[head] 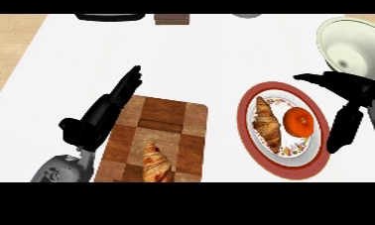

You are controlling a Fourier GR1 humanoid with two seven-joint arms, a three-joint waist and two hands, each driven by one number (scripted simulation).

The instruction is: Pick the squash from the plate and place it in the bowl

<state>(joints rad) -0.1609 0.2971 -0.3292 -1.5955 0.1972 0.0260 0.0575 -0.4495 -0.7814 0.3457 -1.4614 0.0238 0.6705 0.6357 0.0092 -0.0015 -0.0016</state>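
Two pastries show: one beside the orange squash (pixel 299 122) on the red-rimmed plate (pixel 258 157), one on the wooden board (pixel 164 120). The right hand (pixel 345 101) hovers at the plate's right rim, fingers spread, holding nothing. The pale bowl (pixel 333 35) sits beyond it on the white bench (pixel 212 55). The left hand (pixel 102 112) rests with straight fingers by the board.

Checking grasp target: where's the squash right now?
In the head view, the orange squash sits on the red-rimmed plate at the right, beside a croissant on its left. The right hand hovers just to its right, bowl beyond.
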